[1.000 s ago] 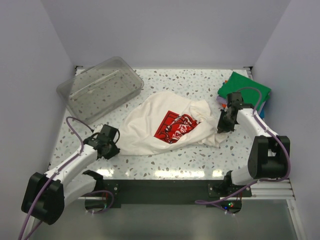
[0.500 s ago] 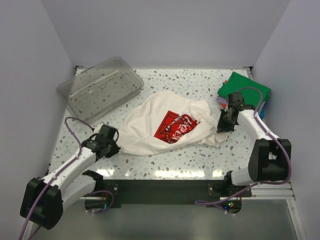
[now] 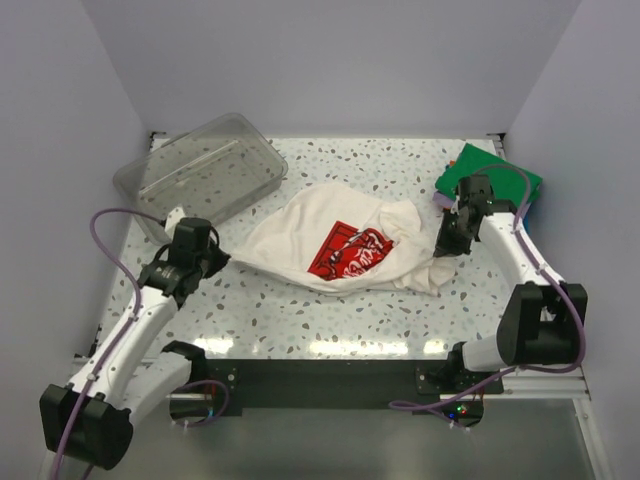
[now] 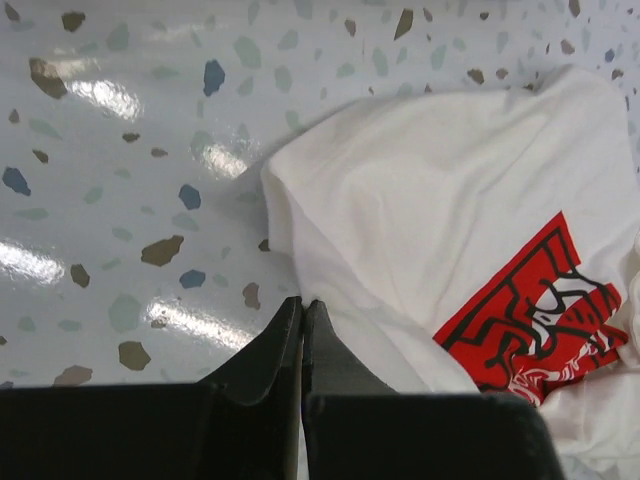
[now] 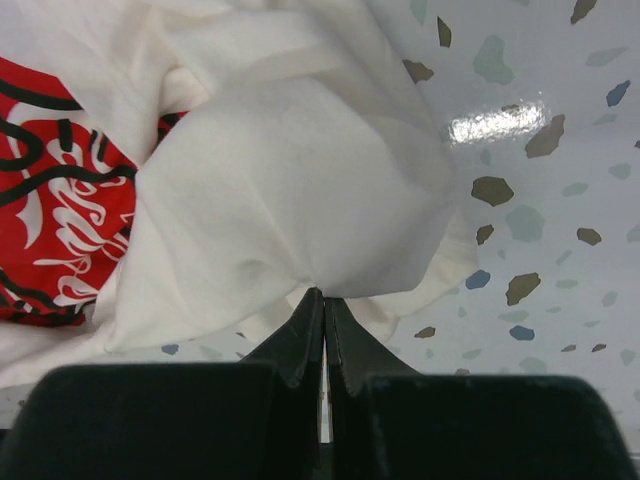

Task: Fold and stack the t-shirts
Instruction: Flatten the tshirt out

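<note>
At the middle of the table (image 3: 300,312), the cream-white shirt (image 3: 300,240) lies rumpled and unfolded, red print up, held at both ends as I work the arms remotely. The left gripper (image 3: 212,258), near the left edge, has its fingers (image 4: 262,352) pressed together at the shirt's left corner, and the taut cloth suggests a pinch on that hem. The right gripper (image 3: 446,246), toward the right edge, is closed on a bunched fold of the shirt's other side. A folded stack (image 3: 492,176), green on top, waits at the far right corner, so part of the job looks done; this shirt has yet to be flattened, folded and added. The clear tub (image 3: 200,172) sits at the far left corner. Compared with a second ago, the left arm has swung from the near edge toward the tub, drawing the corner out leftward, while the right gripper has edged slightly farther back.
</note>
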Controlling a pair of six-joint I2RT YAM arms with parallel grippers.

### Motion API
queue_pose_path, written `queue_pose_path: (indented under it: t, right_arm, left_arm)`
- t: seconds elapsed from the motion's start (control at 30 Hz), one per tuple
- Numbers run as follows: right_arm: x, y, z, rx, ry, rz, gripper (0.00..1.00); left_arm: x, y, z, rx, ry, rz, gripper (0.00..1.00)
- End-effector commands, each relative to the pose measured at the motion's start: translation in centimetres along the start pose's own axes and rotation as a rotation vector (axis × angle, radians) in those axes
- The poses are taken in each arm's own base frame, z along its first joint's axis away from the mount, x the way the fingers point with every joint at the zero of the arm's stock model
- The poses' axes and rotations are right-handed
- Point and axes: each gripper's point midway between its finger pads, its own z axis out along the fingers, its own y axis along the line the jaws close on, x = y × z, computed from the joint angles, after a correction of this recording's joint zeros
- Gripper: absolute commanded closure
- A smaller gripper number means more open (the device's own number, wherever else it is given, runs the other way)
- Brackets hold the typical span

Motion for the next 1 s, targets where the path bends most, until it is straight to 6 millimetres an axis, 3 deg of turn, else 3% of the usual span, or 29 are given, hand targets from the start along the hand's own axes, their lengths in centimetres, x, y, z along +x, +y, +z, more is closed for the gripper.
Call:
queue_pose_path:
  t: [0.0,0.13,0.27,0.37,0.5,0.7,0.97]
  right_arm:
    - [-2.0,1.6,-3.4,-0.048,-0.074,-0.003,1.00]
    - [-3.2,3.7,-6.3,-0.078,-0.137,-0.042,1.00]
    - [-2.2,6.1,-7.8,-0.109,-0.156,-0.088,1.00]
    - [0.1,7.6,-7.4,-0.146,-0.115,-0.087,1.00]
    - [5.1,8.6,-5.8,-0.185,-0.044,-0.086,1.00]
    - [11.5,8.8,-3.9,-0.184,0.064,-0.102,1.00]
    - [17.6,9.7,-2.0,-0.169,0.185,-0.170,1.00]
  left_arm:
    - [-4.2,-0.6,-0.9,0.001,-0.119,0.013,1.00]
    - [-5.6,-1.2,-0.2,0.015,-0.129,-0.001,1.00]
    - [-6.0,-1.2,0.0,0.021,-0.133,-0.003,1.00]
    - [-6.3,-0.7,-0.1,0.014,-0.136,0.007,1.00]
    - [-6.3,-0.1,0.5,0.007,-0.107,0.023,1.00]
    - [-6.6,0.0,1.1,0.019,-0.088,0.013,1.00]
    - [-7.6,-0.3,0.9,0.029,-0.100,0.011,1.00]
